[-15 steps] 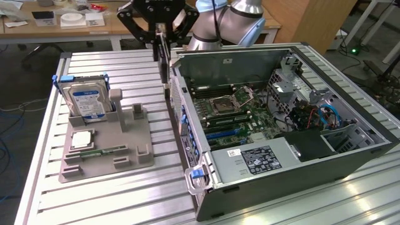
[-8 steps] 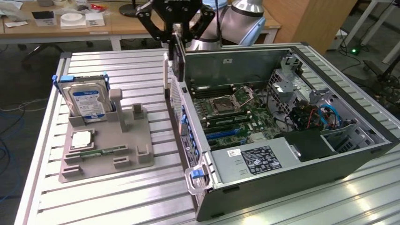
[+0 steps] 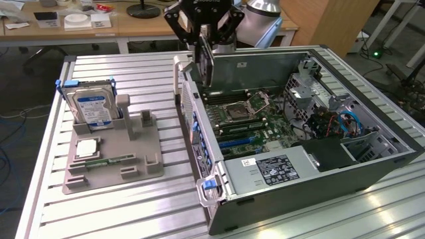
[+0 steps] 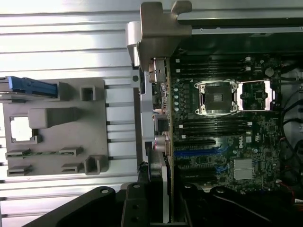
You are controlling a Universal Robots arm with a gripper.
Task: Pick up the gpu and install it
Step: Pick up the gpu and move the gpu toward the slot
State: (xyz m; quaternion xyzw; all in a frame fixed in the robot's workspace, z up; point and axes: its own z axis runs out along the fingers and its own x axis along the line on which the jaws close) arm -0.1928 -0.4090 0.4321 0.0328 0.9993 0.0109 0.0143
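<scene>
The gpu hangs edge-down above the rear of the open computer case, over the motherboard. My gripper is shut on its upper edge. In the wrist view the gpu appears edge-on, and its silver end bracket points toward the case's rear wall. The black fingers clamp the card from both sides. The card sits above the board and is not in a slot. Blue expansion slots lie lower on the board.
On the exterior view's left a grey fixture holds a silver hard drive, a processor chip and a memory stick. The processor socket sits mid-board. Cables fill the case's far side, and a grey power supply sits on the near side.
</scene>
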